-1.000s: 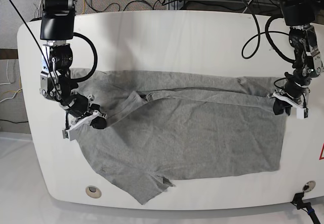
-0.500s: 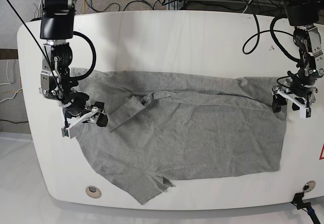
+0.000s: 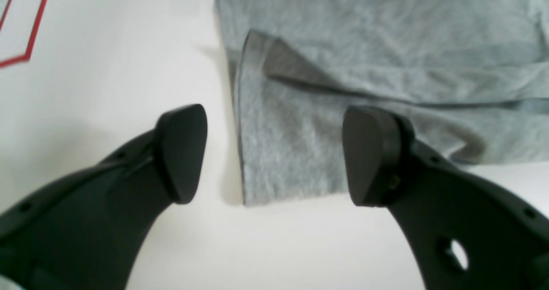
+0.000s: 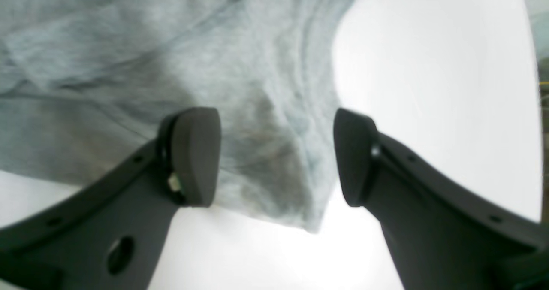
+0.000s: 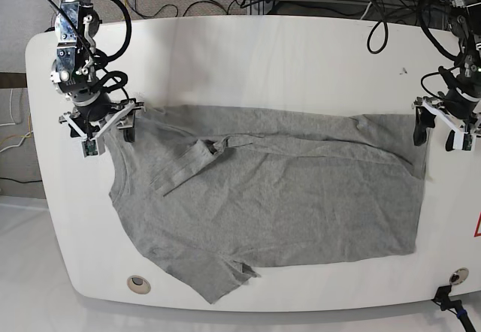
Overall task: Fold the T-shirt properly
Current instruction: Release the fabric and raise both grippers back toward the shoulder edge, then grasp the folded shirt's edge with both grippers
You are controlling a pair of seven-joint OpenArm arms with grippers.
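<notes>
The grey T-shirt (image 5: 278, 189) lies spread across the white tabletop (image 5: 248, 61), one sleeve folded inward near its upper edge. The left end effector (image 3: 274, 157) hangs spread wide over a corner of the cloth — gripping nothing. The right end effector (image 4: 276, 157) is likewise parted above the opposite end of the shirt — empty.

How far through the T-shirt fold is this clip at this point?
Early. Done: the far long edge of the T-shirt is turned over toward the middle, with a sleeve folded in. In hand: nothing; the left gripper and right gripper are both open above the shirt's far corners. Left: the near sleeve sticks out, the near edge is unfolded, and the shirt lies full length on the table.
</notes>
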